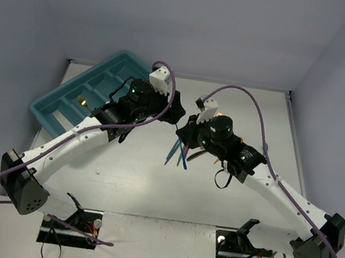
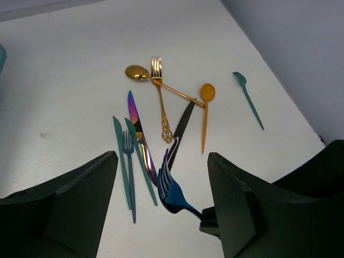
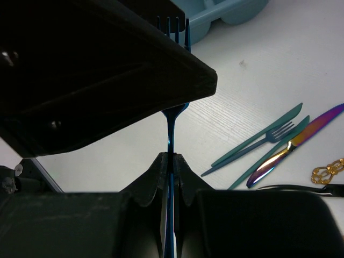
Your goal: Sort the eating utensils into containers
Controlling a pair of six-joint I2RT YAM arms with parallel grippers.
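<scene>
My right gripper (image 3: 172,158) is shut on the handle of an iridescent blue fork (image 3: 173,115) and holds it up off the table. The fork's tines (image 2: 167,183) stand between the spread fingers of my left gripper (image 2: 161,161), which is open and not touching it. In the top view both grippers meet mid-table, left (image 1: 173,113) and right (image 1: 190,126). Loose utensils lie on the table: gold spoon (image 2: 137,72), gold fork (image 2: 157,75), orange spoon (image 2: 207,94), teal spoon (image 2: 247,97), black knife (image 2: 183,126), purple knife (image 2: 134,115), teal knives (image 2: 119,145), teal fork (image 2: 129,156).
The teal-blue cutlery tray (image 1: 67,97) lies at the far left, angled, with something gold (image 1: 82,101) in one compartment; its corner shows in the right wrist view (image 3: 226,13). The loose pile (image 1: 178,153) sits under the right gripper. Walls close the table on three sides.
</scene>
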